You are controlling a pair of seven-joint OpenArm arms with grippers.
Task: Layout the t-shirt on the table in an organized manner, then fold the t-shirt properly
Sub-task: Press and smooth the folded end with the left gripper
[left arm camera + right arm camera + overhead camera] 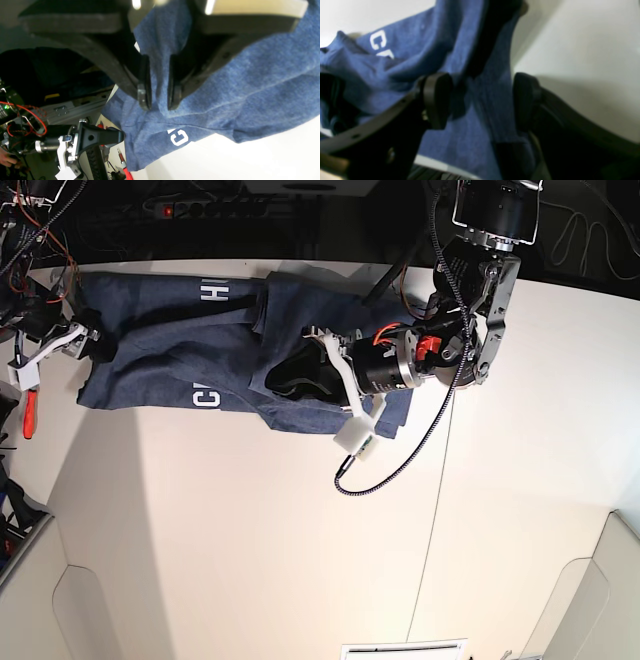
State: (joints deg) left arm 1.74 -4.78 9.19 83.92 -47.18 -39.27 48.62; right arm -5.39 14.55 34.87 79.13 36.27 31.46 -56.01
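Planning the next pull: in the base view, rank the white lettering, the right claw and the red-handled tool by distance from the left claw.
From the left claw:
1. white lettering, on the t-shirt, near its lower edge.
2. right claw, at the shirt's left end.
3. red-handled tool, beyond the shirt, far left.

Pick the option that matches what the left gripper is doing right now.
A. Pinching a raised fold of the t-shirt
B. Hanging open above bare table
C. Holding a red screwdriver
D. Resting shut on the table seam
A: in the left wrist view the left gripper has a ridge of the t-shirt bunched up between its two nearly closed pads.
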